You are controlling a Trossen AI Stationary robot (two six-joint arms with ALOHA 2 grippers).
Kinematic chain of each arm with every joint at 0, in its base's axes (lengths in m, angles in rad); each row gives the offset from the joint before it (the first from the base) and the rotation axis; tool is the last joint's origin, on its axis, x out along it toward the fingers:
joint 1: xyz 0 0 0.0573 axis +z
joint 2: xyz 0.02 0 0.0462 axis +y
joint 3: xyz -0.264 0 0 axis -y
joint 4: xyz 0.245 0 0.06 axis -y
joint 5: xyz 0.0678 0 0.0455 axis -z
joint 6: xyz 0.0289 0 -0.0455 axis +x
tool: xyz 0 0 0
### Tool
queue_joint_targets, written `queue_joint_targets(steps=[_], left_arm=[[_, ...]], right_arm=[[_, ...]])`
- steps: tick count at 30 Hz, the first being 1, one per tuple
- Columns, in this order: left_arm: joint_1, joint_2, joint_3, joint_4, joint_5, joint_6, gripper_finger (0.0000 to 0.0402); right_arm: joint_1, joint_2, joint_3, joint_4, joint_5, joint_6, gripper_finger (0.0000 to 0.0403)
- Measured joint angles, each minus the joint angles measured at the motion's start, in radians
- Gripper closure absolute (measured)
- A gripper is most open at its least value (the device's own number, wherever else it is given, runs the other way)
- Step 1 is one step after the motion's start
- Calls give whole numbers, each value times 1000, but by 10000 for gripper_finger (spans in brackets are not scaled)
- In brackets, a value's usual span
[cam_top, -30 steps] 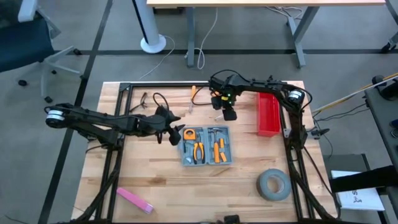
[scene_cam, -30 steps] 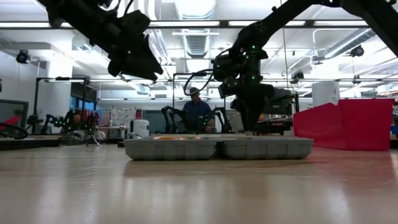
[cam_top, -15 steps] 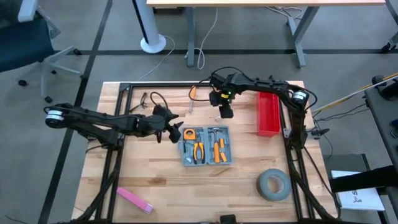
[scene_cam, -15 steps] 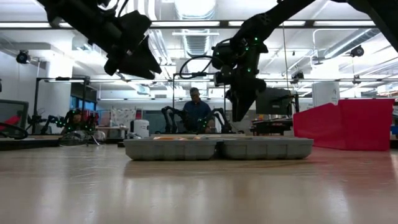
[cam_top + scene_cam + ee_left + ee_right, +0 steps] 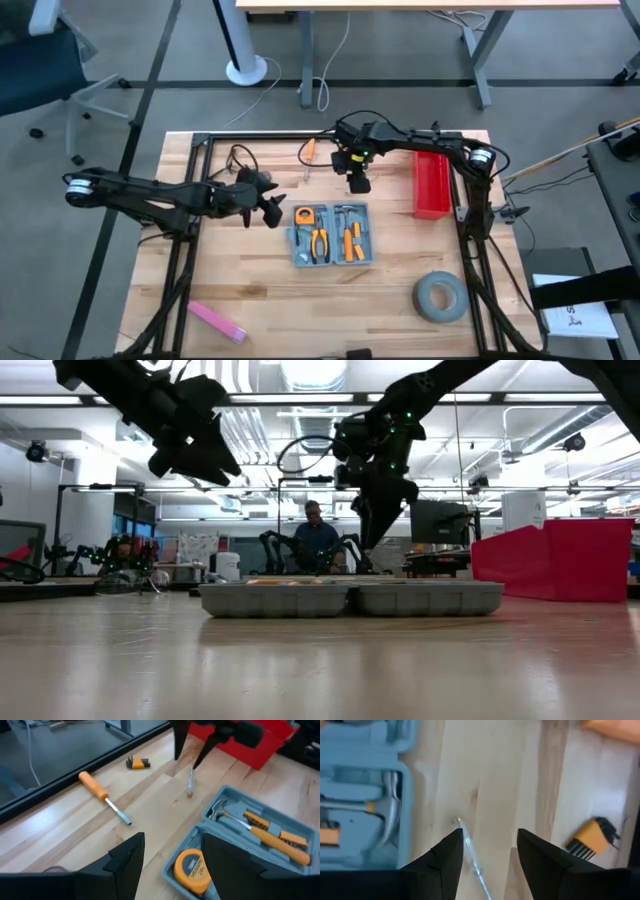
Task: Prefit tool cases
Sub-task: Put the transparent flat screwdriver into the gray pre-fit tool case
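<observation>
case: tool case (image 5: pixel 332 234) lying open on the surface (image 5: pixel 260 290)
left claw (image 5: pixel 272 206): spread, beside case
right claw (image 5: pixel 358 184): spread, above small loose bit (image 5: pixel 470 851)

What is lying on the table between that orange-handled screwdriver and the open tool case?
In the left wrist view, a thin metal bit lies on bare wood between the screwdriver and the tool case, under the right gripper, fingers open.

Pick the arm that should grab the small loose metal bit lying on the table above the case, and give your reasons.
Right. The right gripper hangs open directly over the thin metal bit, which shows between its fingers in the right wrist view. The left gripper hovers open farther off, beside the tool case.
</observation>
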Motion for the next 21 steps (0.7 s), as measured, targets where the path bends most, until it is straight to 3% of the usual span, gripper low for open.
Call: queue_joint_targets(steps=[9, 21], left_arm=[[-1, -24, 0, -169, 4, -125, 198], [-1, -25, 0, -170, 11, -149, 198]], right_arm=[[2, 2, -37, -45, 4, -75, 237], [-2, 49, -108, -17, 13, -90, 241]])
